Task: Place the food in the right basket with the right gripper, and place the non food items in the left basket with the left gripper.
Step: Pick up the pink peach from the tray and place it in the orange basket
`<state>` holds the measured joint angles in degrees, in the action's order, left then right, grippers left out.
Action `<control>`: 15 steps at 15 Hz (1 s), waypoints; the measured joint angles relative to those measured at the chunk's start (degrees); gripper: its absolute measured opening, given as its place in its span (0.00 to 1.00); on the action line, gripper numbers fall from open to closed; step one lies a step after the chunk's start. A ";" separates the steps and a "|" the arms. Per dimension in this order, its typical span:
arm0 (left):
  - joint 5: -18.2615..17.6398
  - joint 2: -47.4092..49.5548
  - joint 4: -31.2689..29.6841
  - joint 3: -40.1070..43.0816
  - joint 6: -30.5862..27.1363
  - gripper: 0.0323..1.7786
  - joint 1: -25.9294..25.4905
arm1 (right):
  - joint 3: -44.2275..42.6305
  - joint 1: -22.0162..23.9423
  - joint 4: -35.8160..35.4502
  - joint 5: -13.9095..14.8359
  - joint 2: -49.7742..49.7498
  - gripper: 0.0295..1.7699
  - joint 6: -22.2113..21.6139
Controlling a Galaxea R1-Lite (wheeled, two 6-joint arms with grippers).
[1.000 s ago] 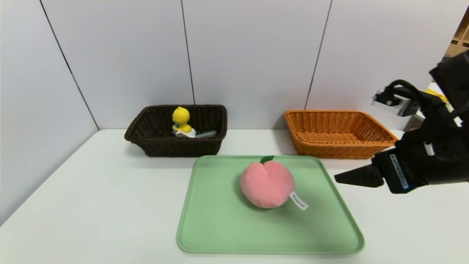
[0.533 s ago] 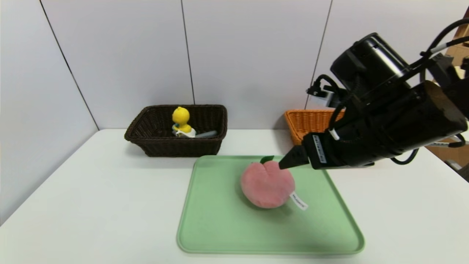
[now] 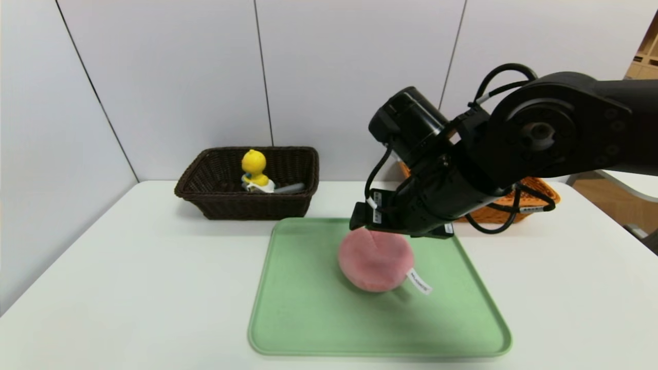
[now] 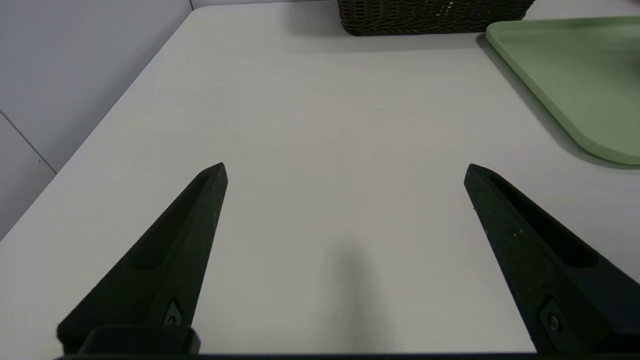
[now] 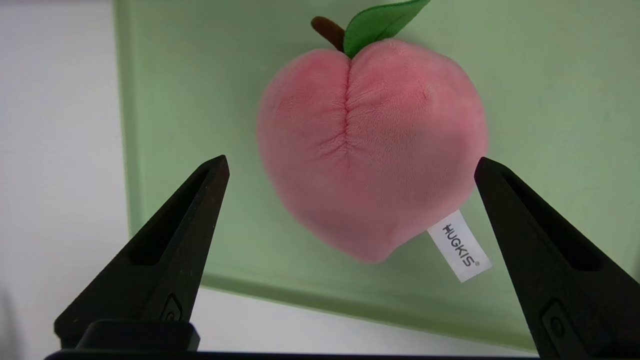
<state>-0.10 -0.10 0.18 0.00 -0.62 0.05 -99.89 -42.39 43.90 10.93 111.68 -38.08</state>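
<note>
A pink plush peach (image 3: 375, 262) with a green leaf and a white tag lies on the green tray (image 3: 308, 308). My right gripper (image 3: 398, 226) hovers just above the peach's far side, pointing down. In the right wrist view the peach (image 5: 370, 150) sits between and beyond the wide-apart fingers of the right gripper (image 5: 350, 162), which touch nothing. The left gripper (image 4: 345, 167) is open over bare table, out of the head view. The dark brown left basket (image 3: 247, 205) holds a yellow duck toy (image 3: 254, 167) and a grey item (image 3: 290, 188). The orange right basket (image 3: 540, 191) is mostly hidden behind my right arm.
The white table (image 3: 128, 282) meets grey wall panels at the back and left. In the left wrist view the tray's corner (image 4: 575, 75) and the dark basket's base (image 4: 430, 17) lie ahead of the left gripper. The tray's rim (image 5: 300, 295) runs under the right gripper.
The right arm has swung in from the right edge of the table to above the peach, now covering most of the orange basket. The peach and baskets have not moved.
</note>
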 joint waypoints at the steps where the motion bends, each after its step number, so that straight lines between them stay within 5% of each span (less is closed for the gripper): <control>1: -0.01 0.00 0.00 0.00 0.00 0.95 0.00 | 0.11 -0.09 0.00 0.80 0.76 0.96 -0.04; 15: 0.00 0.00 0.00 0.00 0.00 0.95 -0.02 | 1.90 -1.93 3.18 2.01 1.66 0.96 0.44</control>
<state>-0.10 -0.10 0.18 0.00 -0.62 0.02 -97.99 -44.31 47.08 12.95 113.34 -37.64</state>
